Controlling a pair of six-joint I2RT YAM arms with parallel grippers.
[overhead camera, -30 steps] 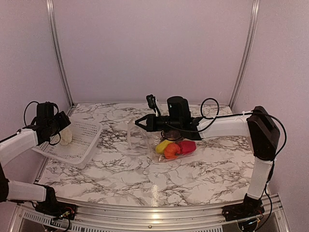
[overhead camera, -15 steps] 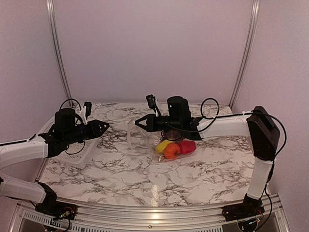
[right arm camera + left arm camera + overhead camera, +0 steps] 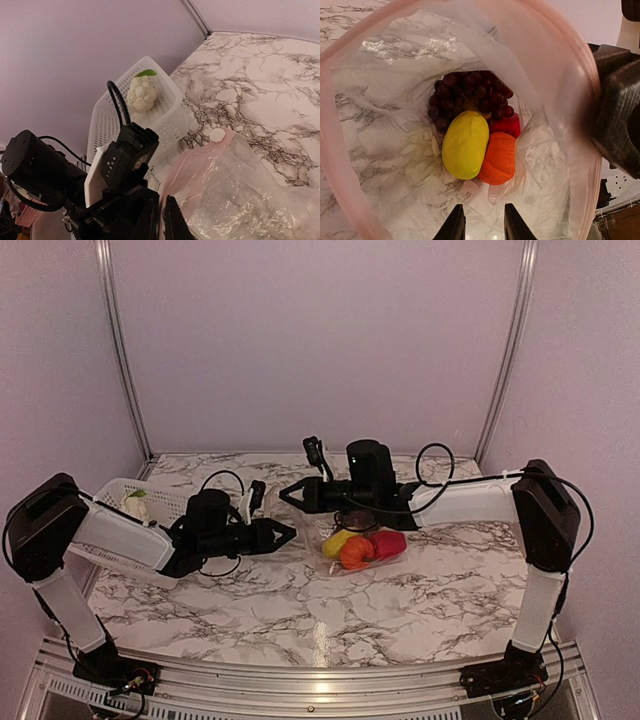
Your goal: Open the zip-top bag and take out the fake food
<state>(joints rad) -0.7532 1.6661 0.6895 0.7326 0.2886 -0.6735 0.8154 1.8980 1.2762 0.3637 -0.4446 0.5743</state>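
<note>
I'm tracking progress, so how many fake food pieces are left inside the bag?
4 in the zip-top bag: grape bunch deepest, yellow piece nearer the mouth, orange piece beside it, red piece between orange and grapes. Others may hide underneath.

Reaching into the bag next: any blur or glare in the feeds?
Left wrist: rim of the zip-top bag is a soft pink blur, glare on its film, yellow piece sharp. Top external: bright reflection on the marble table.

Tally: 1 bag (image 3: 380, 65), 1 basket (image 3: 108, 491). Toys: 1 cauliflower (image 3: 142, 93) (alone in the basket), 1 yellow piece (image 3: 465, 145), 1 orange piece (image 3: 499, 158), 1 red piece (image 3: 508, 126), 1 grape bunch (image 3: 470, 92). 5 toys total.
</note>
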